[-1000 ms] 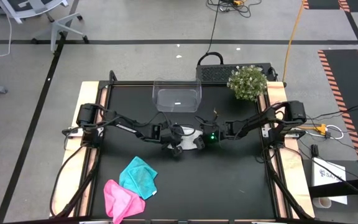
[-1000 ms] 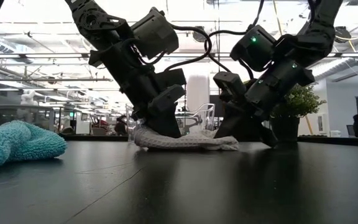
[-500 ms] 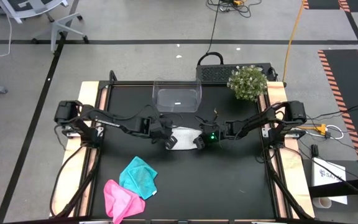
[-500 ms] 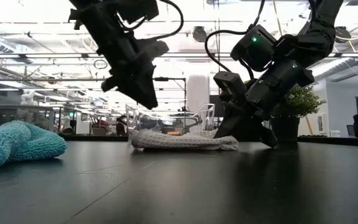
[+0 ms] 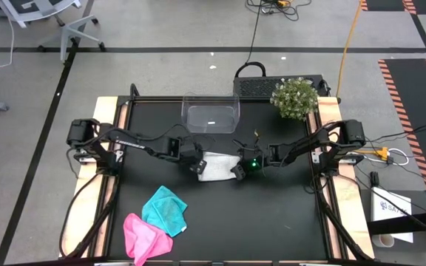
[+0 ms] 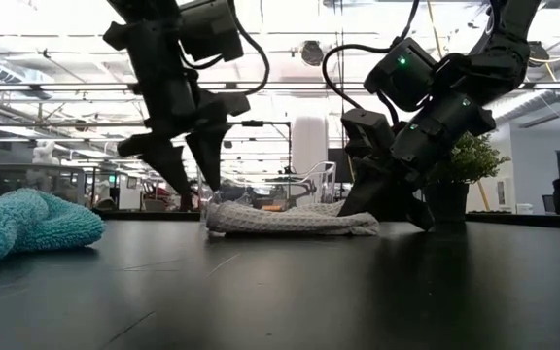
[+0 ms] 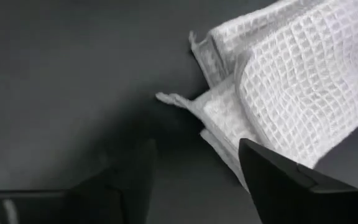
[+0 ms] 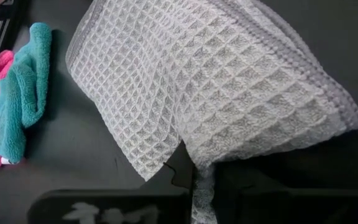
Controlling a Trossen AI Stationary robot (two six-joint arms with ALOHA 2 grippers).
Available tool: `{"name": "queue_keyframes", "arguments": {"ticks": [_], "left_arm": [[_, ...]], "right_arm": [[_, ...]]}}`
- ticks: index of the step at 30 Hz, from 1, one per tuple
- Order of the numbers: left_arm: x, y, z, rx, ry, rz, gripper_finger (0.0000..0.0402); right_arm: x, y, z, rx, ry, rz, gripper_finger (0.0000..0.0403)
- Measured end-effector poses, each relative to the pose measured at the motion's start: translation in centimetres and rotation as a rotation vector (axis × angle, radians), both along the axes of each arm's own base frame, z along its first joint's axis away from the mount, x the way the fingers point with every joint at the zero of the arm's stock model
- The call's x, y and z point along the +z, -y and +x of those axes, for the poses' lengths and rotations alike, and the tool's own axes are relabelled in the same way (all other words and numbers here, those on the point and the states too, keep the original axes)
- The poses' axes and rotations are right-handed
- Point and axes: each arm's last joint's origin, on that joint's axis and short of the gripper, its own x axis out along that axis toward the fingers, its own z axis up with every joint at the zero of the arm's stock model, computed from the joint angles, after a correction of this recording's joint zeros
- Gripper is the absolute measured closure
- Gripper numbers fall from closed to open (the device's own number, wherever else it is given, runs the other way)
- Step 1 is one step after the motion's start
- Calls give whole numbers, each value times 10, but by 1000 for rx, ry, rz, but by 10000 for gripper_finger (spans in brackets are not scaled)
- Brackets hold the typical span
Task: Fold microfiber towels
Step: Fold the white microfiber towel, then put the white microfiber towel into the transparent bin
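I see the pale grey-white towel (image 5: pixel 217 165) lying folded near the middle of the black desk (image 5: pixel 272 214), just in front of the clear plastic tub (image 5: pixel 210 114). From table height it is a low, flat bundle (image 6: pixel 290 219) with more than 1 layer stacked, and my left wrist camera shows its waffle weave (image 7: pixel 291 93) with layered edges and a small corner tab sticking out. The teal towel (image 5: pixel 166 210) and the bright pink towel (image 5: pixel 143 236) sit crumpled together toward the front-left of the desk, touching each other and well apart from the white one; the teal one shows as a fluffy heap (image 6: pixel 32 224) at the edge of the low view. My left tool (image 6: pixel 188 160) hangs just above the left end of the white towel with its 2 fingers spread wide, holding nothing and not touching the cloth; in the left wrist view the dark fingers (image 7: pixel 284 180) straddle bare desk beside the towel's edge. My right tool (image 6: pixel 382 199) is down at the right end of the white towel, its fingers pinched narrow on the cloth, and the right wrist view shows the weave (image 8: pixel 216 87) draping away from where the fingers grip it. A potted plant (image 5: pixel 294 98) stands at the desk's back-right corner.
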Motion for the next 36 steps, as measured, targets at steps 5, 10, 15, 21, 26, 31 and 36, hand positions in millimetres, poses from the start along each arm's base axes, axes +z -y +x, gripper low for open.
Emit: {"name": "queue_keyframes", "arguments": {"ticks": [5, 10, 15, 21, 26, 31, 36], "left_arm": [[-2, 4, 0, 51, 12, -64, 146], [-10, 8, 3, 79, 113, -98, 138], [-28, 8, -4, 131, 170, -132, 137], [-43, 8, -10, 185, 249, -163, 137], [-50, 8, -11, 209, 323, -164, 137], [-53, 7, -8, 207, 346, -155, 137], [-55, 7, -9, 138, 310, -176, 139]], "right_arm": [[0, 0, 0, 14, 1, -14, 386], [0, 0, 0, 24, 4, -23, 386], [0, 0, 0, 27, 8, -25, 386], [1, 0, 0, 41, 10, -12, 385], [1, 0, 0, 41, 12, -12, 385], [1, 0, 1, 38, 16, -8, 385], [1, 0, 1, 37, 16, -7, 385]]}}
